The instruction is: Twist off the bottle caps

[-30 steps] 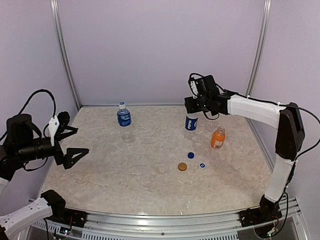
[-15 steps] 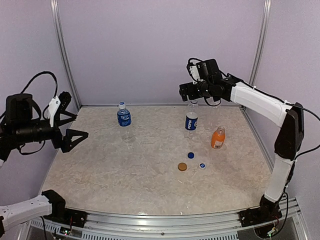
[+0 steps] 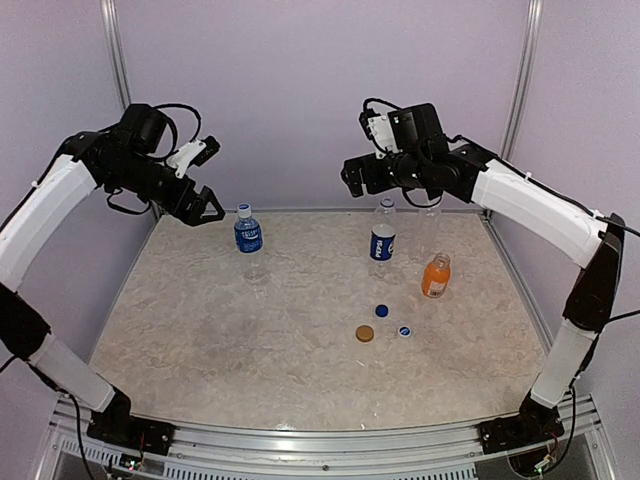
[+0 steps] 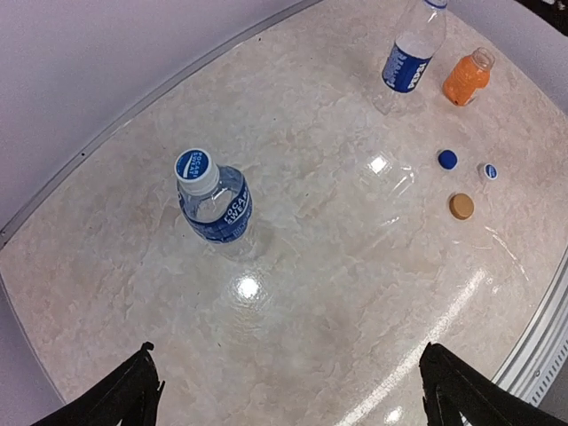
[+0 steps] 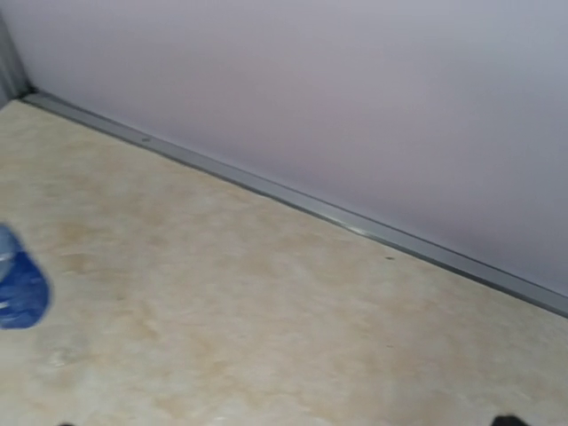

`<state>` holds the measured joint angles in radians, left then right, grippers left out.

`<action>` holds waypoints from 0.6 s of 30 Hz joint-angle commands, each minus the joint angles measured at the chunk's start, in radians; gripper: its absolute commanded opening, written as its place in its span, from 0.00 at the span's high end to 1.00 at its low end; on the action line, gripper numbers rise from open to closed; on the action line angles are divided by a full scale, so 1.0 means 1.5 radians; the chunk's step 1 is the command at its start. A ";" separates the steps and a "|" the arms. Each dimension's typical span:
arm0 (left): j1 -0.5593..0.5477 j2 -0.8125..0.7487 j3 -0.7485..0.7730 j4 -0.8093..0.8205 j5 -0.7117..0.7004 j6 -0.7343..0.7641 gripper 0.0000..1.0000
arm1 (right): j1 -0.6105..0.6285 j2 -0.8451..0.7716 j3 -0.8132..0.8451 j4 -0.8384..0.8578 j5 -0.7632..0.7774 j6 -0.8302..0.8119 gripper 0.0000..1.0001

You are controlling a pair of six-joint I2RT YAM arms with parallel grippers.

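Both arms are raised over the far part of the counter [image 3: 250, 370]. The left tool [image 3: 208, 180] hangs open near the far-left corner. In its wrist view the two black fingertips [image 4: 133, 395] sit wide apart at the lower edge, gripping nothing. Just right of it stands the left bottle [image 3: 248, 240], upright, with a blue label and a white-rimmed blue cap [image 4: 195, 165] screwed on top.

The right tool [image 3: 352, 178] hovers above and a little left of the middle bottle [image 3: 383, 238], clear of it. Its wrist view catches only dark tips at the two lower corners, far apart, so it is open and grips nothing. That bottle is upright with a blue label; whether its neck is capped I cannot tell. To its right and nearer stands the short orange bottle [image 3: 435, 276], its neck bare.

Three loose caps lie on the counter nearer than these two bottles, close together but not touching — a blue cap [image 3: 382, 310], a blue-and-white cap [image 3: 404, 330] to its near right, and a brown cap [image 3: 365, 333] to its near left
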<state>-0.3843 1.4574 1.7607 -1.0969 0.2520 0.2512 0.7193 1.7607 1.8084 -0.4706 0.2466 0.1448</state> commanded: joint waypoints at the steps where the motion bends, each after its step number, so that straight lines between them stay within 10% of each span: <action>1: 0.030 0.032 -0.032 0.110 0.015 0.006 0.01 | 0.040 -0.018 -0.005 -0.026 0.004 0.006 0.01; 18: 0.130 0.155 -0.109 0.411 0.188 -0.076 0.02 | 0.128 0.070 0.004 0.177 -0.046 -0.056 0.01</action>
<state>-0.2459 1.6794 1.6096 -0.5999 0.4534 0.2260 0.8970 1.7828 1.8011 -0.3649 0.2352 0.1181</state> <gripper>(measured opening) 0.988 0.993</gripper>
